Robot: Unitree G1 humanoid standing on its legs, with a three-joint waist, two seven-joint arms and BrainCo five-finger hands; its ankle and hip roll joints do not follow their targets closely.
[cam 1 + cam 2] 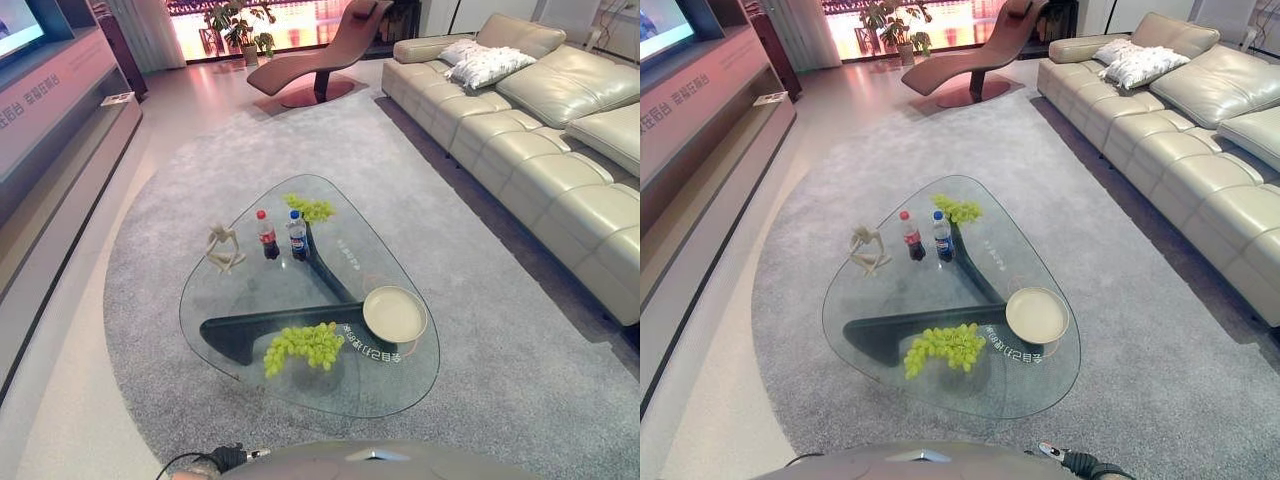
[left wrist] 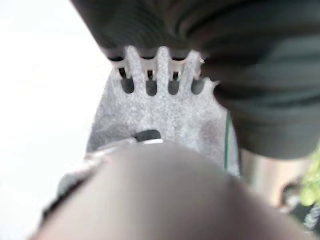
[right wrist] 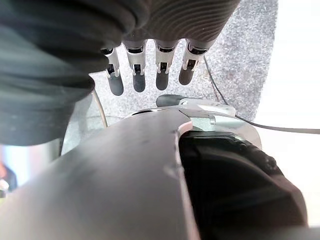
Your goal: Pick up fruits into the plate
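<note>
Glass tabletop (image 1: 400,395), rounded-triangle shape on a dark curved base, sits on a grey round rug (image 1: 480,330). Beige leather sofa (image 1: 540,150) along the right, brown chaise lounge (image 1: 320,55) at the far end, long media unit (image 1: 60,110) on the left.

On the tabletop, largest first:
- big bunch of green grapes (image 1: 303,346) at the near edge, left of centre
- round beige plate (image 1: 393,313) on the near right, empty, just right of that bunch and apart from it
- pale figurine (image 1: 224,250) on the left side
- smaller bunch of green grapes (image 1: 310,209) at the far tip
- two small bottles side by side just in front of the far grapes: red-label cola bottle (image 1: 267,236) and blue-label cola bottle (image 1: 297,236)

Both grape bunches lie on the glass, none in the plate.

Hands: left hand (image 2: 160,70) hangs low over the rug, well short of the tabletop, fingers straight and spread, holding nothing. Right hand (image 3: 147,70) likewise, fingers straight and relaxed in a row, touching nothing. Neither hand is near the grapes or the plate.
</note>
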